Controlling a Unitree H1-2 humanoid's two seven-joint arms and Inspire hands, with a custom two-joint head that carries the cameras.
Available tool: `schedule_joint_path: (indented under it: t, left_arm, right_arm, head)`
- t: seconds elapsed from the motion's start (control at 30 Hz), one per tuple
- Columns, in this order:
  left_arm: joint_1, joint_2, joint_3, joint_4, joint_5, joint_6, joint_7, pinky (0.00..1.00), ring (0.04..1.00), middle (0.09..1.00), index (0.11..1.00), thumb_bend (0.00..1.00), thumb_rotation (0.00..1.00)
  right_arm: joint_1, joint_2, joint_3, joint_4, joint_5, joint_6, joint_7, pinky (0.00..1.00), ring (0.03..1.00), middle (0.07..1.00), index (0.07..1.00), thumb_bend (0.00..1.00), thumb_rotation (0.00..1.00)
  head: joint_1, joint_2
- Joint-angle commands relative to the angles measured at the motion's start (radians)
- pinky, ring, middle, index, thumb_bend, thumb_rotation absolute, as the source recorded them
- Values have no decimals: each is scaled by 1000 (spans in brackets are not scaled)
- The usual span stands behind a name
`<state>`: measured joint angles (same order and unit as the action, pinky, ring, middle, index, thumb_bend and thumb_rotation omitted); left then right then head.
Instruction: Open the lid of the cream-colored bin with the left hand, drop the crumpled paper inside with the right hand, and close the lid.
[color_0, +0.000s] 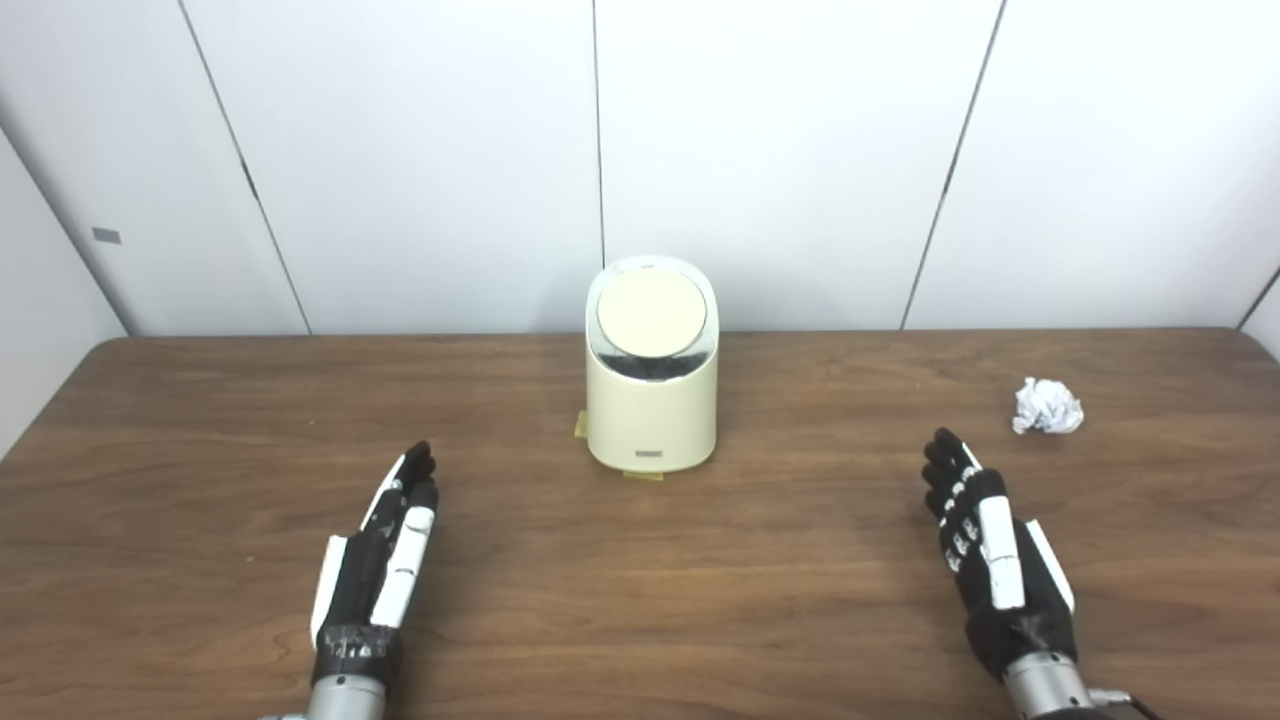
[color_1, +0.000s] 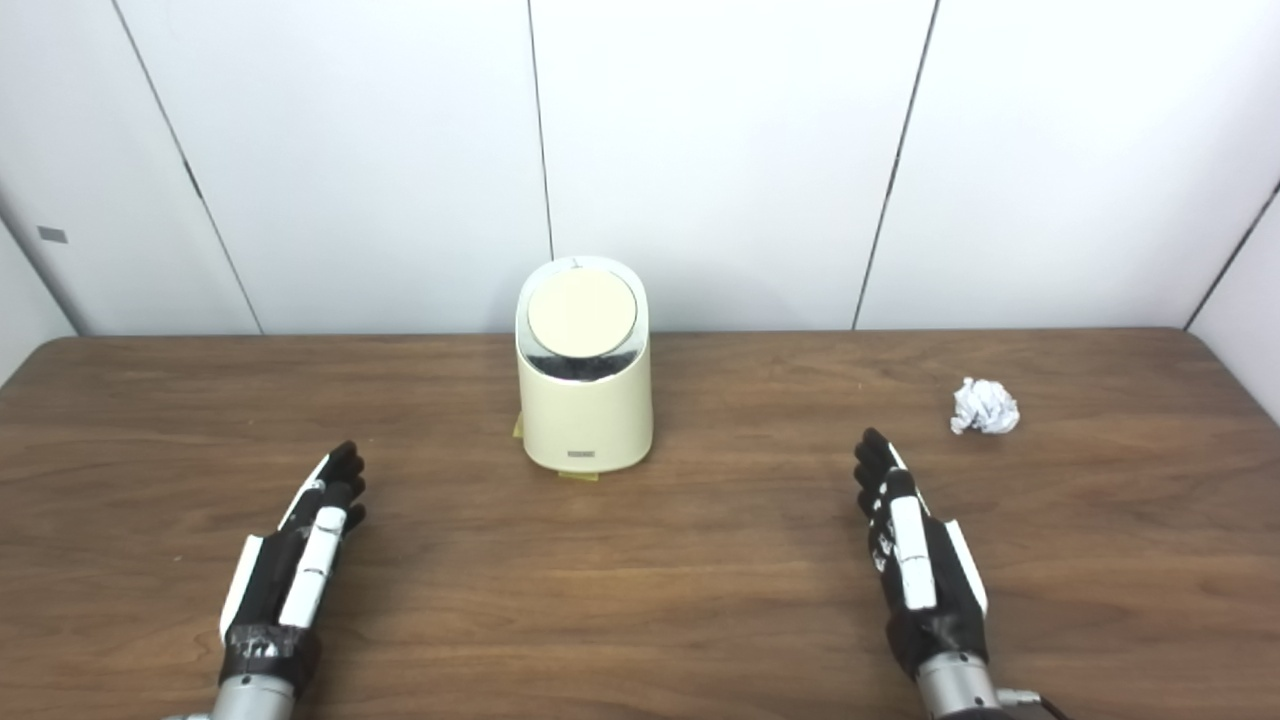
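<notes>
Left eye: my left hand (color_0: 375, 560) and right hand (color_0: 995, 555) are flat, fingers together, holding nothing. Cream-colored bin (color_0: 651, 400), lid (color_0: 651, 312) down, sits mid-desk (color_0: 200, 450) near the far edge. Right eye: crumpled paper (color_1: 984, 406) near the far right corner.

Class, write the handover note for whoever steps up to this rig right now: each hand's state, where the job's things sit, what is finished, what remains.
Left hand: open, holding nothing, hanging over the brown wooden table on the left, apart from the bin.
Right hand: open, holding nothing, on the right, short of the paper.
Cream-colored cylindrical bin: upright at table centre near the far edge, its round lid down.
Crumpled white paper ball: on the table, far right.
Done: nothing yet.
Left: lift the lid with the left hand, drop the paper in with the right, close the lid.
</notes>
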<state>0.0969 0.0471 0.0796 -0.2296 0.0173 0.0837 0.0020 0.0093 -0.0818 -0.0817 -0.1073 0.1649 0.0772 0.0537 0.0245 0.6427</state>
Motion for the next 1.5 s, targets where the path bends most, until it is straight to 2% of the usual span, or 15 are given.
schedule_joint_path:
  t: [0.0,0.33,0.47,0.53,0.57,0.63,0.8,0.87,0.93,1.0,1.03,1.13,1.2,1.33,1.47]
  left_arm:
    - [22,8,-3,-21,19,-32,7,955,960,949,972,569,829]
    - [21,9,7,-28,9,-18,5,984,983,969,985,551,855]
    - [6,14,-4,-55,46,18,10,967,973,962,981,543,835]
    - [-27,13,-9,-82,93,52,24,982,966,946,964,606,598]
    - [-56,8,-8,-103,103,84,27,976,959,940,962,645,540]
    - [-113,1,-7,-139,104,145,24,963,944,935,967,740,465]
    - [-277,14,-26,-195,161,303,22,955,935,929,960,780,390]
    - [-370,54,-53,-188,212,358,0,962,938,931,958,796,371]
    - [-442,70,-61,-174,240,382,-34,948,937,932,956,817,348]
    - [-511,74,-60,-156,266,386,-94,919,938,945,967,846,262]
    - [-549,71,-57,-141,287,386,-129,919,939,946,968,847,259]
    - [-646,62,-60,-78,359,386,-196,929,943,944,965,838,154]
    - [-693,59,-63,-40,403,386,-234,910,950,951,965,841,107]
    - [-808,106,-127,60,565,386,-346,855,926,923,942,895,129]
    - [-901,151,-199,168,610,386,-414,823,938,936,949,922,134]
  right_arm:
    - [-31,-3,1,-27,-5,-5,2,1000,970,957,950,630,949]
    - [-28,-1,11,-35,-22,-4,1,1000,970,951,940,602,926]
    - [-25,-7,8,-40,-18,1,4,1000,971,952,942,607,930]
    - [-25,-11,4,-37,-12,3,7,1000,972,954,945,618,918]
    - [-25,-13,4,-34,-14,1,7,1000,971,955,946,619,917]
    - [-25,-15,2,-27,-17,-3,6,1000,968,955,949,618,918]
    - [-29,-20,2,-8,-15,-12,10,1000,965,954,948,630,905]
    - [-30,-25,2,-5,-12,-13,16,1000,967,958,946,636,898]
    - [-32,-26,1,-2,-12,-12,16,1000,968,957,942,641,889]
    - [-35,-28,1,3,-21,-9,12,1000,972,957,947,649,886]
    - [-34,-37,10,4,-43,-14,13,1000,972,957,947,650,886]
    - [-30,-61,34,4,-109,-38,15,997,958,960,945,611,911]
    - [-30,-63,40,7,-131,-48,10,965,936,943,925,614,886]
    - [-36,-56,43,11,-145,-45,5,943,928,938,917,611,883]
    - [-39,-51,46,15,-146,-47,7,946,928,936,914,616,889]
  head:
    - [0,0]
    - [-2,0]
    - [1,8]
    - [3,8]
    - [8,6]
    - [13,3]
    - [17,12]
    - [20,13]
    - [21,15]
    - [23,15]
    - [23,15]
    - [15,14]
    - [13,13]
    - [9,12]
    - [5,9]
